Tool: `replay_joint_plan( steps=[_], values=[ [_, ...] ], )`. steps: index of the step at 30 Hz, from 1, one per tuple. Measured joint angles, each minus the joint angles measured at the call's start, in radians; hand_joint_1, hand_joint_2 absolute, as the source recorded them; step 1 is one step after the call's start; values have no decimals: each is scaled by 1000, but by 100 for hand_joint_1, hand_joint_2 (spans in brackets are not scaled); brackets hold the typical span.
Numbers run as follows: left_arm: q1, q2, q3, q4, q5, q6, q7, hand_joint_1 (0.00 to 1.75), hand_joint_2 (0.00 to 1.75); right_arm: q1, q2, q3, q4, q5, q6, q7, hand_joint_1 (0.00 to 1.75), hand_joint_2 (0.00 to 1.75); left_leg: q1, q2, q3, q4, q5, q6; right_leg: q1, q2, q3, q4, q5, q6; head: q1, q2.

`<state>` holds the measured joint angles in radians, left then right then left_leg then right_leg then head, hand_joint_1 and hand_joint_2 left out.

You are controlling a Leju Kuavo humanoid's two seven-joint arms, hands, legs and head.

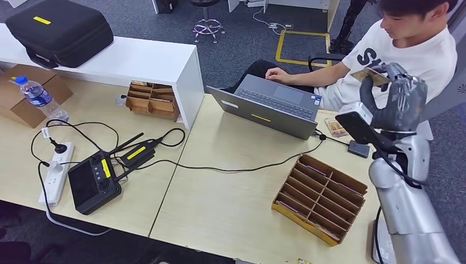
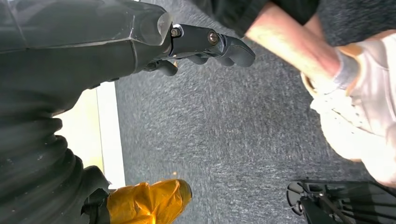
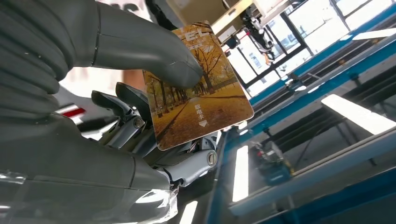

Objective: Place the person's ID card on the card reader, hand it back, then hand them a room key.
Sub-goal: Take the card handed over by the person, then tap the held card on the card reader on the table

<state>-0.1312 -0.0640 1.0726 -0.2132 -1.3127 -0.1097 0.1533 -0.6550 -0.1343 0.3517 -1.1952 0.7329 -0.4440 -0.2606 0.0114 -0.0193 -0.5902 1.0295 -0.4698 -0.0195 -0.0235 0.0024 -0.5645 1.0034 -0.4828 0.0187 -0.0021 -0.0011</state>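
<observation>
At the far right of the desk, the right hand (image 1: 397, 98) is raised toward the seated person (image 1: 406, 49), its thumb and fingers pinching a room key card (image 3: 198, 86) printed with autumn trees. This looks like the last step, handing over the key. Another card (image 1: 335, 127) lies on the table beside the laptop (image 1: 269, 104). The next move calls for holding steady until the person takes it. The left hand (image 2: 205, 44) hangs over carpet, fingers curled on nothing.
</observation>
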Motion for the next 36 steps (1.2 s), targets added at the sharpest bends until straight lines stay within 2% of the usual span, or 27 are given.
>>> replay_joint_plan(
  steps=[4,8,15,21,28,33,36],
  values=[
    [18,5,20,0,19,10,-11,0,175,177,-46,-79,-170,-61,21,-15,175,175,0,0,0,0,-2,0,0,0,0,0,0,0,0,0],
    [31,8,36,0,33,16,-19,0,175,314,-70,-147,-293,-108,57,-37,175,175,0,1,0,0,-2,0,0,0,0,0,-1,0,0,0],
    [36,9,48,0,42,19,-23,0,175,414,-85,-202,-385,-126,102,-43,175,175,0,2,1,-1,-2,0,0,1,0,0,-1,0,0,0],
    [38,12,55,0,47,21,-27,0,175,437,-110,-220,-382,-108,186,-4,175,175,0,2,0,-1,-2,0,0,1,0,0,-1,0,0,0],
    [38,18,60,0,53,25,-25,0,175,401,-151,-210,-299,-52,276,86,175,175,0,2,0,0,-2,0,0,1,0,0,-1,0,0,0],
    [38,21,64,0,55,26,-21,0,175,378,-177,-198,-251,-37,292,111,175,175,0,2,0,0,-2,0,0,1,0,0,-1,0,0,0],
    [38,21,64,0,57,26,-19,0,175,364,-191,-190,-224,-3,293,156,175,175,0,2,0,0,-2,0,0,1,0,0,-1,0,0,0]
  ],
)
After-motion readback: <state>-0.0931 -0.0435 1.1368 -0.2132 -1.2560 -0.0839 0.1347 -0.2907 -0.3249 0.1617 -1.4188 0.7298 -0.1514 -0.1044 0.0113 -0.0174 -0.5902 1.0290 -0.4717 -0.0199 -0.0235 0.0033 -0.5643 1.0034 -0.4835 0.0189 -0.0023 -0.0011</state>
